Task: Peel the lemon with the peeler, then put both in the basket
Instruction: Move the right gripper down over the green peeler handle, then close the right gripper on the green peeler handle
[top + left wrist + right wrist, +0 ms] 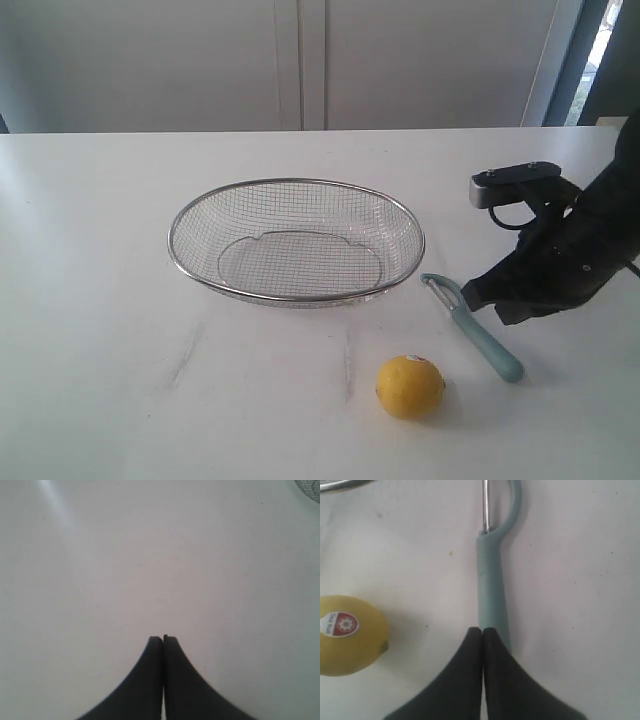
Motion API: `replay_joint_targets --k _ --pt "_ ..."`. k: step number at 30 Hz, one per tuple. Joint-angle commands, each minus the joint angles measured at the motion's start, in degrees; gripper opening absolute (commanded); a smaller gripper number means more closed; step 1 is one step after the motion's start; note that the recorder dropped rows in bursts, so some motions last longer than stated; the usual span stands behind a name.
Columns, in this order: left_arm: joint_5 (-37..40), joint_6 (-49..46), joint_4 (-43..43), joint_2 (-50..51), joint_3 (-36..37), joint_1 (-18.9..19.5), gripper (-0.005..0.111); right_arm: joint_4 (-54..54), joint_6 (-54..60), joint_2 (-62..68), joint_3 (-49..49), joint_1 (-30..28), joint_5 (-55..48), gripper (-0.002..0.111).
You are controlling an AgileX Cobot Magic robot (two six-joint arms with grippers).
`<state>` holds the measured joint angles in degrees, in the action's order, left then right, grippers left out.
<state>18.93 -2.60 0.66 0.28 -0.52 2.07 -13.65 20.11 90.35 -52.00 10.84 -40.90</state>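
Lying flat on the white table [100, 350], the slim peeler [475, 330] with a pale teal-green handle and a curved metal blade head sits just beside the right end of the large oval wire-mesh basket [297, 297] of silver metal, its blade end toward the basket. The small round yellow lemon [410, 387] rests on the table in front of the basket, near the peeler's handle but apart from it, with a red-and-white sticker [417, 358] on top.

The right hand [470, 296] is black, and its two fingers are pressed together with no gap. In the right wrist view the closed right hand [482, 629] sits over the peeler [492, 595] handle; whether the tips touch it I cannot tell. The lemon [350, 635] lies to one side, and a bit of basket [340, 485] rim shows in the corner.

The left hand [162, 638] is likewise closed and empty, over bare table, with only a sliver of basket [310, 490] mesh at the frame corner. It does not appear in the exterior view.
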Motion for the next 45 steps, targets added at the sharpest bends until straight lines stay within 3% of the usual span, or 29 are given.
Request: replay_joint_targets --k 1,7,20,29,45 --pt "0.17 -0.19 -0.66 -0.28 0.52 0.24 0.000 1.24 0.69 1.95 -0.83 0.11 0.22 0.005" --pt "0.17 -0.19 -0.66 -0.28 0.52 0.24 0.000 2.15 0.69 4.06 -0.83 0.11 0.35 0.022" --pt "0.17 -0.19 -0.66 -0.28 0.52 0.24 0.000 3.11 0.69 5.91 -0.83 0.11 3.03 0.040" --pt "0.17 -0.19 -0.66 -0.28 0.52 0.24 0.000 9.63 0.57 7.51 -0.83 3.86 4.23 0.041" --pt "0.17 -0.19 -0.66 -0.28 0.52 0.24 0.000 9.21 0.45 11.76 -0.83 3.97 6.93 0.041"
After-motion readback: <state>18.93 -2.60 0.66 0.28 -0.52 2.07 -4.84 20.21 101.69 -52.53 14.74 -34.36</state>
